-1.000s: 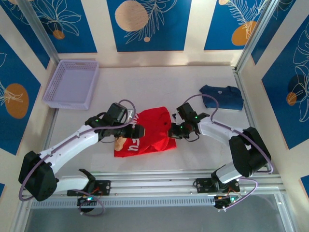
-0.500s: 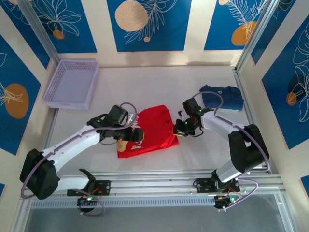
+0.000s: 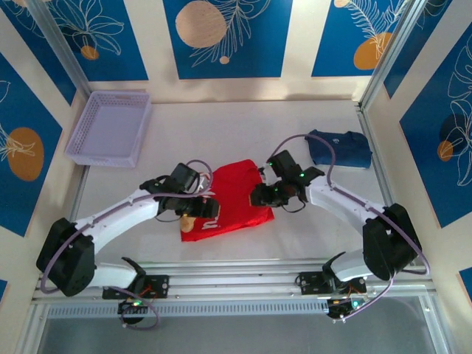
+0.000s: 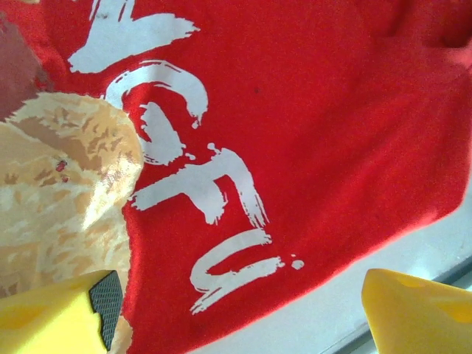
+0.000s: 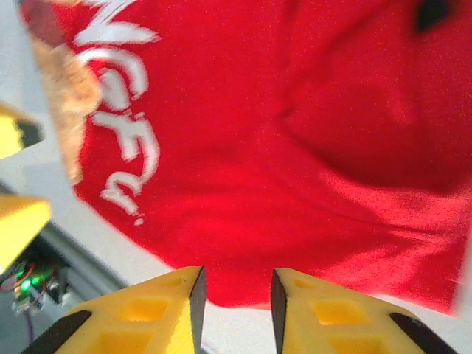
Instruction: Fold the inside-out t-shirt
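The inside-out t-shirt (image 3: 237, 190) lies as a folded bright red bundle in the middle of the table, with white lettering and a tan print (image 4: 59, 184) facing up at its left end. My left gripper (image 3: 208, 209) hovers over that printed end. It is wide open, its yellow fingers (image 4: 51, 317) standing apart over the shirt's front edge (image 4: 243, 295) with nothing between them. My right gripper (image 3: 257, 196) sits at the shirt's right side. Its jaws are a little open over the near hem (image 5: 243, 287), with no cloth in the gap (image 5: 236, 313).
A folded dark navy garment (image 3: 339, 147) lies at the back right, beside the right wall. A lilac mesh basket (image 3: 110, 127) stands at the back left. The aluminium rail (image 3: 236, 274) runs along the table's near edge, close to the shirt's front.
My right gripper has let go of the shirt's right edge, opened a little and risen. The shirt bundle has slid slightly right. The left gripper stayed open and moved down.
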Tool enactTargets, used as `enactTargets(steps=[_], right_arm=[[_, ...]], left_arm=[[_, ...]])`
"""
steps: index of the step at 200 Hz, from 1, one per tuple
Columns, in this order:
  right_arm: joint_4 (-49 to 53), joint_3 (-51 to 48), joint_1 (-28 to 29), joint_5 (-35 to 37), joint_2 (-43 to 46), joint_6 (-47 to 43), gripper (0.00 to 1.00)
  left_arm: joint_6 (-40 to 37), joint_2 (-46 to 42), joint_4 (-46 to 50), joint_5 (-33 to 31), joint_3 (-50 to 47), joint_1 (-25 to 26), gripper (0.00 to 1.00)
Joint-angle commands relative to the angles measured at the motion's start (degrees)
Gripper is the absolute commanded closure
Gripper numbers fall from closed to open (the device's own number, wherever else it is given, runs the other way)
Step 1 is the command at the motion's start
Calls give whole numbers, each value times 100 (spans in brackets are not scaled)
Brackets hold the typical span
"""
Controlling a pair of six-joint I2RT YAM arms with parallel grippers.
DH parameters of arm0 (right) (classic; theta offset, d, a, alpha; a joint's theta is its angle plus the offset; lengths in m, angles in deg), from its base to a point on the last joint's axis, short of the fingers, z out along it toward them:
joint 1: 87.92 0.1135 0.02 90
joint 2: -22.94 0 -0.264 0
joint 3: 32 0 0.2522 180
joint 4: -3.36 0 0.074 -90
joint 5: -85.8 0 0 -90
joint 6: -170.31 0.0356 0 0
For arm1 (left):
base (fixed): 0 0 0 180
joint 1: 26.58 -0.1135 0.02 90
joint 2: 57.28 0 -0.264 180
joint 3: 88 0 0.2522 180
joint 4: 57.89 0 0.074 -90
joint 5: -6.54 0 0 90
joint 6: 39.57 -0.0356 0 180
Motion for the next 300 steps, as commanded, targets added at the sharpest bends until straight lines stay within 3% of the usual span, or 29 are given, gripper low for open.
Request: enactTargets(steps=[1,38,82,105,127,156,198,232,300], right_arm=[[-556,-184,322,-501,-430,439,71],[-331,-221,227,-131,-1094,266,75],[211,-410,-112,316,-1160,-32,75],[494,-285,-256,522,-909,-249,73],[720,-91,-321,645,-444,-449,70],[144,-130,-331,68,107,-237,65],[-1159,-542,-181,-330,-66,859,58],[-1690,-591,-211,-259,-604,1083,59],[-1401,-580,-594,50,-1443,983,66]], left_arm=[[96,172,-173,-188,-175,-9,16],[-1,293,-578,-169,-621,-8,16],[27,617,-766,-106,-860,0,16],[-18,582,-434,-42,-633,0,16],[-53,11,-250,-67,-336,-30,16],[-17,-435,-568,-157,-7,-495,15],[78,785,-1037,83,758,-1381,15],[-149,1783,-1050,43,1392,-1591,16],[-28,2565,-1174,-428,997,-2100,17]])
